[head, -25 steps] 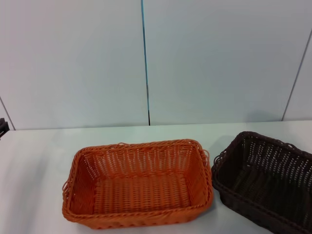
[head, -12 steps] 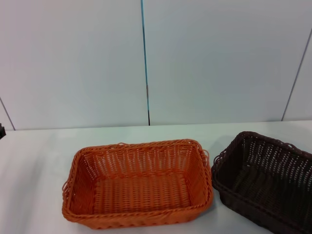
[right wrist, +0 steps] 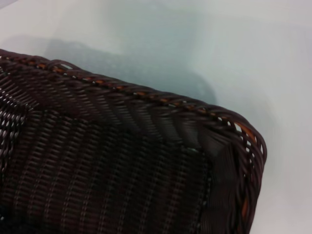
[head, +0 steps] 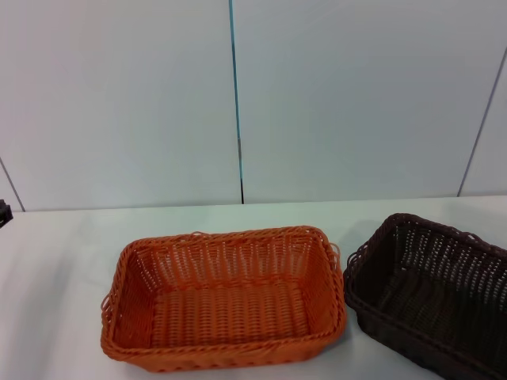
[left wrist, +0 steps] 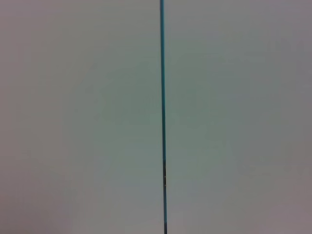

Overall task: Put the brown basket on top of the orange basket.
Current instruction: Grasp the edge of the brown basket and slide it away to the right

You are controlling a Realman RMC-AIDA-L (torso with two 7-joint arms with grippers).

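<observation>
The orange basket [head: 224, 297] sits empty on the white table in the middle of the head view. The brown basket [head: 432, 293] stands just to its right, a narrow gap between their rims, and runs off the frame's right edge. The right wrist view looks closely down into the brown basket [right wrist: 112, 165], showing one corner of its braided rim and woven floor; that arm's own fingers do not show. A dark bit of the left arm [head: 4, 211] peeks in at the far left edge of the head view. The left wrist view shows only the wall.
A pale wall with a dark vertical seam [head: 236, 103] rises behind the table [head: 71, 261]. Bare white tabletop lies left of and behind the orange basket.
The dark bit of the left arm at the far left edge has shifted slightly. Both baskets stay where they were.
</observation>
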